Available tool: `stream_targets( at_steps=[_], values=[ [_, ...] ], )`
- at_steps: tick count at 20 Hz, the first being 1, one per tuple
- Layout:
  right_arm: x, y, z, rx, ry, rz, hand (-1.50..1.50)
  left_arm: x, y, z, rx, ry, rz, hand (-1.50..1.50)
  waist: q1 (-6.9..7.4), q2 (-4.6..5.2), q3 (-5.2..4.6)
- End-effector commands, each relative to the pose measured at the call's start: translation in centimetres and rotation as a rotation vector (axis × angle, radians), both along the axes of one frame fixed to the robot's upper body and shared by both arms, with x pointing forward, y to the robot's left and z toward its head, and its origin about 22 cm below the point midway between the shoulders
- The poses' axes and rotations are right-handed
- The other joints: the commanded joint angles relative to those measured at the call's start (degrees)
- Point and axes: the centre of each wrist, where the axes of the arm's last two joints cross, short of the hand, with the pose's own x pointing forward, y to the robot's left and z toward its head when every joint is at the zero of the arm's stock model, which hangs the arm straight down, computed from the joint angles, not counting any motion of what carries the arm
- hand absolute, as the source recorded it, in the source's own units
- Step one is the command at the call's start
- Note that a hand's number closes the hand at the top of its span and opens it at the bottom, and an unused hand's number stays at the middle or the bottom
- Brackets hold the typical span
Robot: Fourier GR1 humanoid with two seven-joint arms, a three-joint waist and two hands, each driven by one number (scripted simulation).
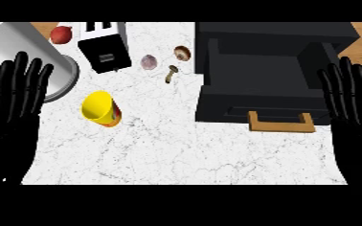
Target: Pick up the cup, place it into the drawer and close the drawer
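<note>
Resting open, fingers up, at the frame's side edges, the left hand (25, 88) and right hand (343, 93) hold nothing, so picking up the yellow cup (101, 107), centre left, comes next, with the drawer (265, 88) open at right.

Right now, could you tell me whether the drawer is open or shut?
Open: the black drawer is pulled out, its dark inside exposed from above, with the wooden handle toward the robot.
</note>
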Motion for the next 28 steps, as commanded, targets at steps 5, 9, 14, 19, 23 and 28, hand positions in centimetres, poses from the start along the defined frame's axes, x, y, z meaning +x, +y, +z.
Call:
stream_targets(
  at_steps=[5,9,14,19,23,28],
  values=[
    [1.2,0.4,-0.5,0.009,-0.049,0.031,-1.50,2.7,5.3,0.3,-0.032,0.016,-0.227,-1.50,-1.24,0.89,1.75],
    [1.0,0.1,-0.5,-0.032,0.109,0.134,-1.50,2.8,5.3,-3.3,-0.236,0.292,-0.222,-1.50,-1.30,0.83,1.76],
    [3.0,1.2,-2.2,-0.038,0.121,0.151,-1.50,5.2,8.3,-5.4,-0.266,0.315,-0.246,-1.50,-1.30,0.81,1.77],
    [4.1,0.9,0.2,-0.039,0.109,0.164,-1.50,7.1,10.1,-8.7,-0.200,0.366,-0.181,-1.50,-1.50,0.80,1.75],
    [5.8,-0.1,-1.5,-0.047,0.085,0.153,-1.50,7.4,11.9,-9.9,-0.200,0.404,-0.137,-1.50,-1.29,0.80,1.77],
    [5.2,-0.3,0.6,-0.022,0.076,0.145,-1.50,7.7,13.8,-11.8,-0.198,0.453,-0.103,-1.50,-1.39,0.69,1.77]
  ],
)
